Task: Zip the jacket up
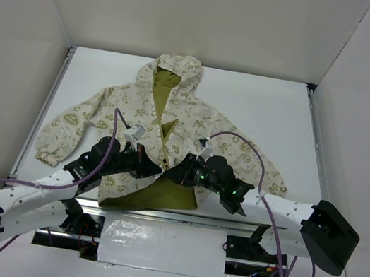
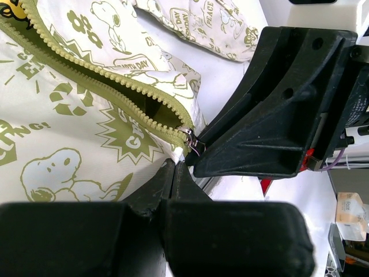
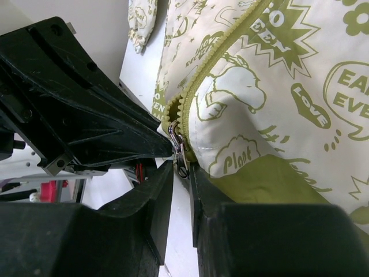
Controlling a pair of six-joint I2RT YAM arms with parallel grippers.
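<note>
The cream jacket (image 1: 195, 122) with olive doodle prints lies flat on the table, hood at the far end, its front zipper open. The metal zipper slider (image 2: 186, 134) sits at the bottom of the zipper, at the hem. My left gripper (image 2: 174, 163) is shut on the hem corner just below the slider. My right gripper (image 3: 180, 167) meets it from the right. Its jaws stand nearly together, with the small metal zipper pull (image 3: 182, 163) between the tips. In the top view both grippers (image 1: 155, 167) (image 1: 173, 172) touch at the jacket's lower middle.
The jacket's front hem is lifted at the middle, showing olive lining (image 1: 160, 195) near the table's front edge. The sleeves spread to the left (image 1: 64, 135) and right (image 1: 265, 171). White walls enclose the table. A shiny taped patch (image 1: 165, 250) lies between the arm bases.
</note>
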